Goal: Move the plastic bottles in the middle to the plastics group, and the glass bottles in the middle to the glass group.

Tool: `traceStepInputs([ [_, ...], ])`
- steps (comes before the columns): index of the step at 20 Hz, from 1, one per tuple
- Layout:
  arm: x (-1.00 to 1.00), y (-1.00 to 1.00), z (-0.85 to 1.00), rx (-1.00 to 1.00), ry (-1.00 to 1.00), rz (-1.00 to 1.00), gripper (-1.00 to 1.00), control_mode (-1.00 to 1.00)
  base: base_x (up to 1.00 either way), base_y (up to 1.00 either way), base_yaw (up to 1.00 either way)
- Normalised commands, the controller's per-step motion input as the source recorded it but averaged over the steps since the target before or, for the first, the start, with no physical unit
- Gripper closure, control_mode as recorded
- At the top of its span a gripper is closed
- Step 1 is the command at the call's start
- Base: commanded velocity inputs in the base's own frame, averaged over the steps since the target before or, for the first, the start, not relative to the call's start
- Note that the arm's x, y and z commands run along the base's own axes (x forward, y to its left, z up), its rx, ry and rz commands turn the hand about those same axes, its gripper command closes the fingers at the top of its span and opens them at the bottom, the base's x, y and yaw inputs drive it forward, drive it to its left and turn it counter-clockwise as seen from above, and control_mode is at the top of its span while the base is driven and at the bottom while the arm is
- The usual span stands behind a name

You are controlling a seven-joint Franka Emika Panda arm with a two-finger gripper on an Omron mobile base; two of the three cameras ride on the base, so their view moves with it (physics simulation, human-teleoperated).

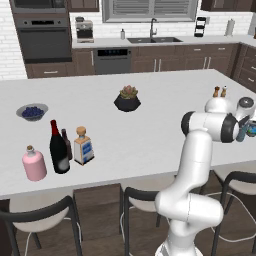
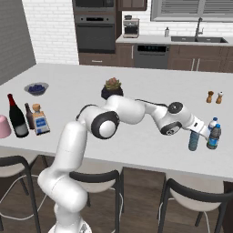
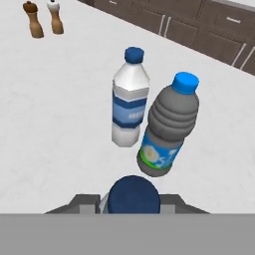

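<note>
Right now your small bluish-teal bottle [image 2: 194,141] is clamped in the gripper [image 2: 196,133], jaws closed on its upper part, down at the right end of the counter [image 2: 136,118]. It stands upright just beside the plastics group: the clear water bottle [image 3: 129,102] and the darker bottle [image 3: 168,132] with the blue cap. From the hand view you look down on the held bottle's dark blue cap [image 3: 133,195], with the two others close ahead of it. You cannot tell from these views whether its base is touching the counter yet.

Your main risk is the tight spacing. If you slide or swing the hand toward the group, the held bottle or a finger could knock the darker bottle, which is the nearest, and it could take the water bottle with it. If you let go while the base is off the surface, the short bottle may tip on landing. Pulling back sideways rather than straight up could also drag it over.

Further out, the salt and pepper shakers [image 2: 214,97] stand well apart behind the group, so they are no worry. At the far left end the wine bottle [image 1: 58,148] and the square clear bottle [image 1: 83,146] stand near the pink flask [image 1: 34,163] and the brown beer bottle [image 1: 66,143], so the glass part looks largely done.
</note>
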Motion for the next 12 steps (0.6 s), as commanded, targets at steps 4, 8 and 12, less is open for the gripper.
traceStepInputs([
  [4,0.0,0.0,-0.47,0.0,-0.03,0.0,1.0,-1.0,0.0,0.0,0.0],
  [8,0.0,0.0,-0.38,0.0,-0.04,0.0,1.0,-1.0,0.0,0.0,0.0],
  [12,0.0,0.0,-0.04,0.0,-0.02,0.0,1.0,-1.0,0.0,0.0,0.0],
])
